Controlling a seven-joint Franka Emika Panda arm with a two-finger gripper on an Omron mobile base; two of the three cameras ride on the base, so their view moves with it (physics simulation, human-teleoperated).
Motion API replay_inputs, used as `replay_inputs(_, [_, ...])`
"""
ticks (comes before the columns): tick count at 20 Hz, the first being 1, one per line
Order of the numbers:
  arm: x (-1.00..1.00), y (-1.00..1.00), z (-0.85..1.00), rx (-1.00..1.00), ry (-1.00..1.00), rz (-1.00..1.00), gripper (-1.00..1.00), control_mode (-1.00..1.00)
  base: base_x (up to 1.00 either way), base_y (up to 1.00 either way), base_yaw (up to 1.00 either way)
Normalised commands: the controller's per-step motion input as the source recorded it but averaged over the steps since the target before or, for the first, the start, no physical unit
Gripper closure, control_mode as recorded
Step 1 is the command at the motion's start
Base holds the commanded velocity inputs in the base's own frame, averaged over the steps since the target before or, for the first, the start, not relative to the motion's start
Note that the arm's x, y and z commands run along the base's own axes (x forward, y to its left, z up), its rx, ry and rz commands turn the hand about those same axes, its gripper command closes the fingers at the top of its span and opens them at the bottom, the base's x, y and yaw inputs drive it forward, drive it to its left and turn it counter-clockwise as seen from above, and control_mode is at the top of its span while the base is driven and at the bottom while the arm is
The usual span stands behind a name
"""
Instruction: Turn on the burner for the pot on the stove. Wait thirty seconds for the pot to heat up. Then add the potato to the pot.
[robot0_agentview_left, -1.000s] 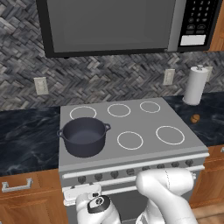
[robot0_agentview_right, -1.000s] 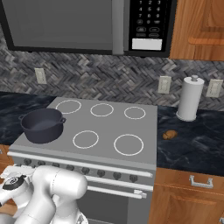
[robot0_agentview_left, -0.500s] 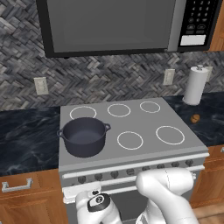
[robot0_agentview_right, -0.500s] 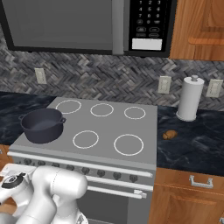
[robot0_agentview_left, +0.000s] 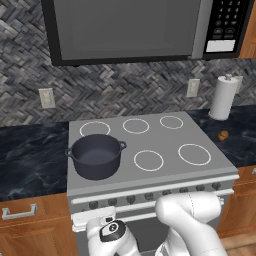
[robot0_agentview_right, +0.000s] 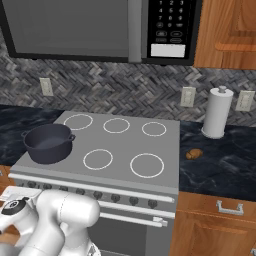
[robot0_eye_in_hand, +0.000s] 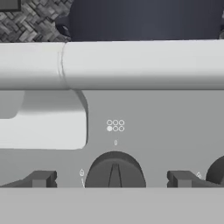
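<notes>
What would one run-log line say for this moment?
stage: reaching for knob | hand: open, straddling knob, not gripping | pot: on front-left burner | potato: on counter right of stove

Pot (robot0_agentview_left: 96, 155) on stove (robot0_agentview_left: 165, 142); potato (robot0_agentview_left: 223, 135) on counter (robot0_agentview_left: 245, 142)

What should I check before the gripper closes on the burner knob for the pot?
1. Gripper open: ok, fingertips stand either side of the knob.
2. Knob centred between them: ok.
3. Knob matches the pot's burner: the dot diagram marks the front-left ring, where the pot sits: ok.
4. Burner already on: no.
5. Potato waiting on the counter right of the stove: ok.
</notes>
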Motion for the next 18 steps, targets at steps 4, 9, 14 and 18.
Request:
replay_inputs(4, [0.08,0.00,-0.02,0.00,0.00,0.00,-1.00,-1.00,0.00,0.00,0.00])
replay_inputs(9, [0.22,0.00,0.00,0.00,0.00,0.00,-1.00,-1.00,0.00,0.00,0.00])
replay_inputs(14, [0.13,0.00,0.00,0.00,0.00,0.00,-1.00,-1.00,0.00,0.00,0.00])
replay_inputs(18, [-0.11,-0.01,-0.01,0.00,0.00,0.00,-1.00,-1.00,0.00,0.00,0.00])
